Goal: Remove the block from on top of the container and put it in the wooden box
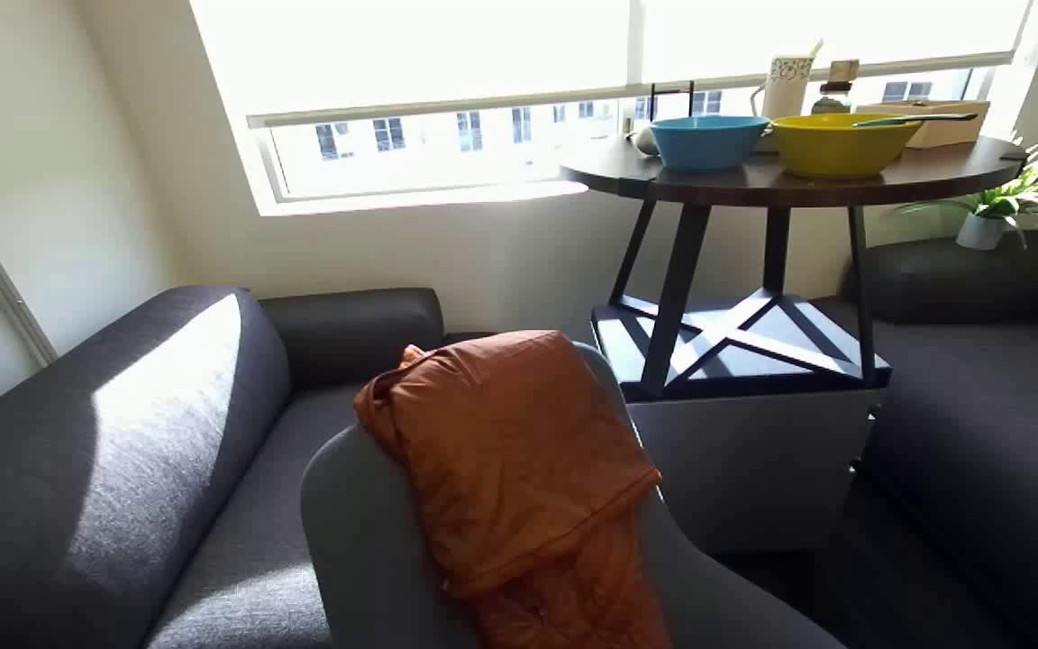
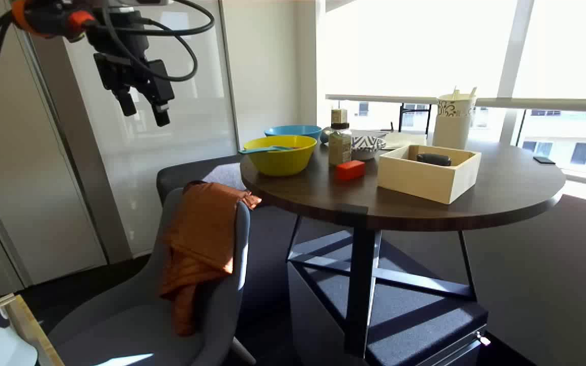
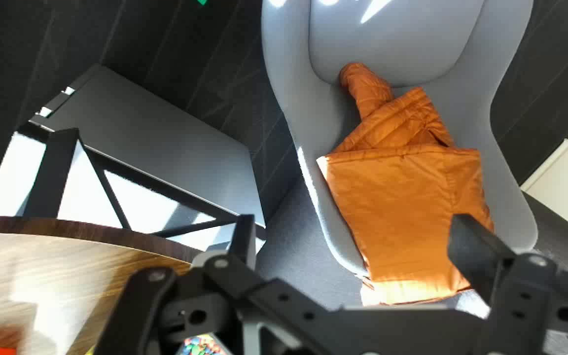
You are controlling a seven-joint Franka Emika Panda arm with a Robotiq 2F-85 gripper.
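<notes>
Tan block (image 2: 339, 116) atop the container (image 2: 340, 148), gripper (image 2: 145, 116) spread wide and well apart from both.
In an exterior view the block sits on the container's dark cap (image 2: 340, 125), though how squarely is hard to tell against the glare; a red block (image 2: 350, 170) lies near it on the worktop (image 2: 517, 178). The wooden box (image 2: 415, 179) there holds a dark rounded object (image 2: 434, 159). In the wrist view the fingers (image 3: 244, 239) stand parted, an orange garment (image 3: 407, 207) on a grey chair (image 3: 291, 98) showing between them.
</notes>
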